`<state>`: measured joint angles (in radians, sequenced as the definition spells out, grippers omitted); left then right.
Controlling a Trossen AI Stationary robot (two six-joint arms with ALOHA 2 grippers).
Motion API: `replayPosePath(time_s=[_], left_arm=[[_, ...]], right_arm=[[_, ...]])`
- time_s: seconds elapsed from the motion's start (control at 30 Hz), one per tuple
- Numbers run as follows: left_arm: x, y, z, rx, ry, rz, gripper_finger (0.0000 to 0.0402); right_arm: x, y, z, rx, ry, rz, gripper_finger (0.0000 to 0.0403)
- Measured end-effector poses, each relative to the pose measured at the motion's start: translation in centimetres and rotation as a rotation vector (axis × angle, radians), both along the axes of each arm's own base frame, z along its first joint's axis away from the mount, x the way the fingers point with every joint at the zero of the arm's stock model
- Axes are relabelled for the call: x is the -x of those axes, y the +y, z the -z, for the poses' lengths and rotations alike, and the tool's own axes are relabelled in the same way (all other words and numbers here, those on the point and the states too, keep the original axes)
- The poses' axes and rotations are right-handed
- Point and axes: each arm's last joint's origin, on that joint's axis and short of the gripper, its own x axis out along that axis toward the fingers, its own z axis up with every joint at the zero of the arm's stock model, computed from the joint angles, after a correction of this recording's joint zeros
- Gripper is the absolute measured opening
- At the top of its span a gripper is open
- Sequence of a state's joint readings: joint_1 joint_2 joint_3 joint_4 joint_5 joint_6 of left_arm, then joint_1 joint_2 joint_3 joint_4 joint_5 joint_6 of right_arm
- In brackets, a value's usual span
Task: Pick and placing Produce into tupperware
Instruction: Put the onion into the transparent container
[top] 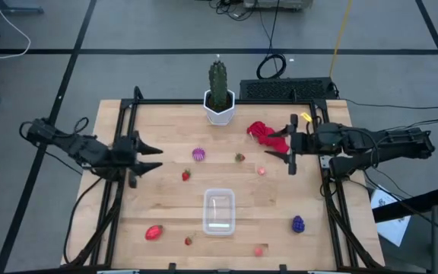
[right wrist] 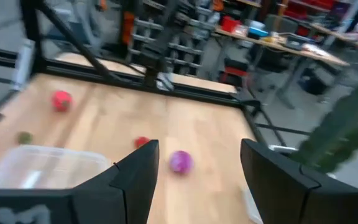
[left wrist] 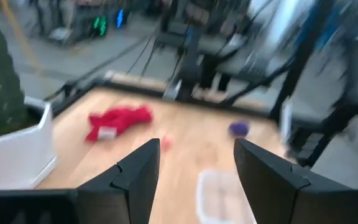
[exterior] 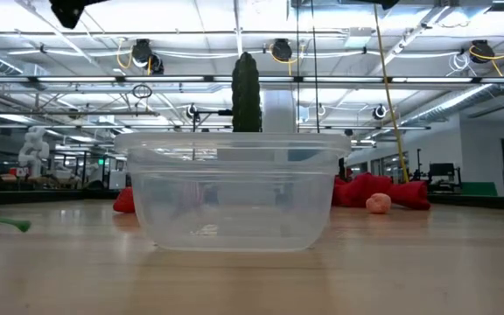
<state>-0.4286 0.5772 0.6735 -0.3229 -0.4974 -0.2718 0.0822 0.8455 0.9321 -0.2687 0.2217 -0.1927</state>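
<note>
my left gripper (top: 152, 158) hovers at the counter's (top: 166, 209) left edge, fingers spread and empty, pointing across toward the middle. my right gripper (top: 280, 148) hovers at the right edge, also spread and empty, facing inward just beside the red cloth (top: 265, 132). from the left gripper outward, a small strawberry (top: 186, 175) lies nearest, just ahead and slightly toward the front; the magenta ball (top: 198, 154) sits a little beyond it. from the right gripper, the pink piece (top: 261, 170) and another strawberry (top: 239, 157) lie close ahead. the tupperware (top: 219, 211) stands empty at centre front, between both arms. the grapes (top: 298, 224) and a large strawberry (top: 153, 231) lie at the front corners, well apart from either gripper.
</note>
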Motion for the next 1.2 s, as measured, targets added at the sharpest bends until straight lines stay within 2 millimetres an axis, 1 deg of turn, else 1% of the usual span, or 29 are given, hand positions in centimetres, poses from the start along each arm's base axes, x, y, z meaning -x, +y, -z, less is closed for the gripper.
replayPosePath(time_s=[0.07,0.17,0.3,0.37,0.43,0.57,0.67,0.8,1.0,1.2], left_arm=[[-1.5,-0.6,-0.3,-0.014,0.092,-0.042,0.0212],[-3.8,-1.2,0.4,-0.026,0.237,-0.106,0.0212],[-6.5,-1.7,3.0,-0.022,0.403,-0.174,0.0212],[-7.6,-1.6,4.4,-0.050,0.482,-0.205,0.0212],[-8.7,-1.4,5.6,-0.071,0.531,-0.243,0.0212],[-10.6,-0.7,7.4,-0.043,0.596,-0.298,0.0212],[-11.5,0.2,8.7,0.003,0.647,-0.346,0.0212],[-12.1,1.4,9.4,0.018,0.673,-0.405,0.0212],[-12.9,2.6,9.1,0.065,0.602,-0.440,0.0212],[-13.2,3.1,9.0,0.110,0.589,-0.423,0.0212]], right_arm=[[0.1,-0.2,0.0,0.037,0.007,0.048,0.0219],[0.4,-0.4,-0.1,0.094,0.013,0.125,0.0219],[0.6,-0.6,-0.2,0.147,0.019,0.165,0.0219],[0.6,-0.6,-0.2,0.151,0.018,0.165,0.0219],[0.6,-0.6,-0.2,0.150,0.018,0.165,0.0219],[0.6,-0.6,-0.2,0.128,0.012,0.171,0.0219],[0.6,-0.6,-0.2,0.127,0.012,0.171,0.0219],[0.6,-0.6,-0.2,0.127,0.012,0.171,0.0219],[0.6,-0.6,-0.2,0.127,0.013,0.170,0.0219],[0.6,-0.6,-0.1,0.128,0.020,0.170,0.0219]])
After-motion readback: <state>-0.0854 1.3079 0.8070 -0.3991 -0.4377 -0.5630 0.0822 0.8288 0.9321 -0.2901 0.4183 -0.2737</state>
